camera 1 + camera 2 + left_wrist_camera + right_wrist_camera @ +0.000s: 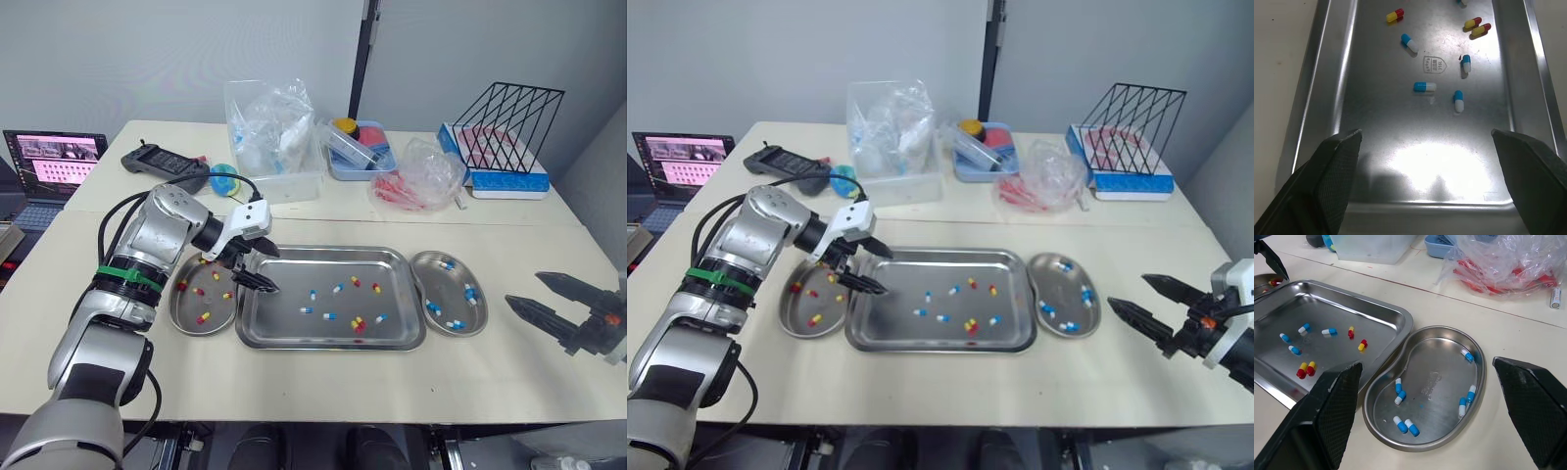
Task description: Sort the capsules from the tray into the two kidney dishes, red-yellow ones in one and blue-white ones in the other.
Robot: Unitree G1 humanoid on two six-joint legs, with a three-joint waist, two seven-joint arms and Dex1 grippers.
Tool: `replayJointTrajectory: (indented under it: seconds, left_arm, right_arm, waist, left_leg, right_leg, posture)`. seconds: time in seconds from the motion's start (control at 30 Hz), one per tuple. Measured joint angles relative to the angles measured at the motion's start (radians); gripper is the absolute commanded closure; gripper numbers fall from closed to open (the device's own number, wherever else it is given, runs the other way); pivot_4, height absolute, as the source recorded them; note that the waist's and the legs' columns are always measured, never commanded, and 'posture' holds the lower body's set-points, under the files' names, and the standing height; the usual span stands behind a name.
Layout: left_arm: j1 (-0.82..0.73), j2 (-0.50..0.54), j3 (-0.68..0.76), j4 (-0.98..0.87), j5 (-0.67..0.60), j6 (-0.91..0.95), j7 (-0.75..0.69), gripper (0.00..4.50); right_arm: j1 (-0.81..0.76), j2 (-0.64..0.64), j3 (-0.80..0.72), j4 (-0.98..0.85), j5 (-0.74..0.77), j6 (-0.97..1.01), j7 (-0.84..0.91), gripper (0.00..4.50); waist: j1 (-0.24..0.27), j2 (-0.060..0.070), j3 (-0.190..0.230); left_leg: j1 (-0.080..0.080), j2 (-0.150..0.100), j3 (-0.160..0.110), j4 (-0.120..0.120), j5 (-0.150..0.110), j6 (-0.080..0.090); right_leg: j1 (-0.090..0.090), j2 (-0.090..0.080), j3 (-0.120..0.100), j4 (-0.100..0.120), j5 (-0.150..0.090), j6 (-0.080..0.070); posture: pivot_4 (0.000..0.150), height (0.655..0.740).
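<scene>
Capsules (357, 322) of both colours lie scattered in the tray (294, 331). Left gripper (263, 268) hangs over its left end, fingers apart; right gripper (524, 289), likewise spread, hovers over the bench (323, 382) beside the blue-white kidney dish (447, 294). Red-yellow ones lie in the left dish (178, 311).

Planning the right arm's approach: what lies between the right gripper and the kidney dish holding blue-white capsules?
Nothing: in the left eye view, the stretch of table between the right gripper and that kidney dish is bare.
</scene>
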Motion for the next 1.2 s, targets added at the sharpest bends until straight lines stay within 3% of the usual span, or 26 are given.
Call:
replayJointTrajectory:
  seconds: [0.43,0.7,1.2]
  left_arm:
    - [0.07,0.058,0.077,-0.109,-0.107,0.02,-0.015,0.03]
    - [0.246,0.17,0.232,-0.156,-0.201,0.025,0.024,0.03]
    - [0.706,0.224,0.709,-0.258,-0.411,-0.114,0.206,0.03]
  right_arm:
    - [0.002,-0.005,0.002,-0.027,0.026,0.017,-0.003,0.0]
    - [0.004,-0.012,-0.001,-0.058,0.056,0.059,0.0,0.0]
    - [-0.148,-0.031,0.109,0.13,0.001,0.029,0.057,0.0]
  waist:
    - [0.0,0.0,0.0]
    - [-0.002,0.0,0.0]
    - [-0.004,0.0,0.0]
  left_leg:
    - [0.0,0.001,0.0,0.0,0.0,0.0]
    - [0.002,0.002,0.0,0.0,0.0,0.0]
    - [0.004,0.004,0.002,-0.001,0.0,0.0]
  right_leg:
    - [0.0,0.0,0.0,0.0,0.0,0.0]
    - [0.001,-0.001,0.0,0.001,0.0,0.0]
    - [0.001,-0.002,0.0,0.0,0.0,-0.001]
  posture:
    - [0.15,0.74]
    - [0.15,0.74]
    - [0.15,0.74]
